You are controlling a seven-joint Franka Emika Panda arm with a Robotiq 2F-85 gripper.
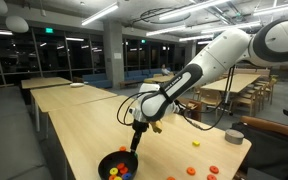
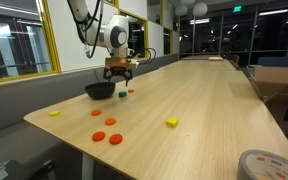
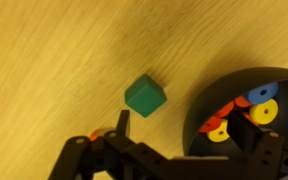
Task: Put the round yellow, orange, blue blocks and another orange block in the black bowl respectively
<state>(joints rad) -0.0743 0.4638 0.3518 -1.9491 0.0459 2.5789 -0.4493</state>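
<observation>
The black bowl [image 3: 199,110] sits at the right of the wrist view and holds several round discs: yellow [image 3: 264,110], orange [image 3: 260,93], blue and red. It shows in both exterior views [image 1: 117,165] [image 2: 100,90]. My gripper [image 3: 189,128] is open and empty. It hangs just above the bowl's rim, with one finger over the table and the other over the bowl. It appears in both exterior views [image 1: 137,141] [image 2: 119,73]. Loose orange discs [image 2: 111,123] [image 1: 213,170] and a yellow disc [image 2: 54,113] lie on the table away from the bowl.
A green cube [image 3: 144,96] [image 2: 121,95] lies on the wooden table [image 2: 204,100] right beside the bowl. A yellow cube [image 2: 172,122] lies further out. A tape roll [image 2: 267,166] sits at the table's near corner. Other tables and chairs stand behind.
</observation>
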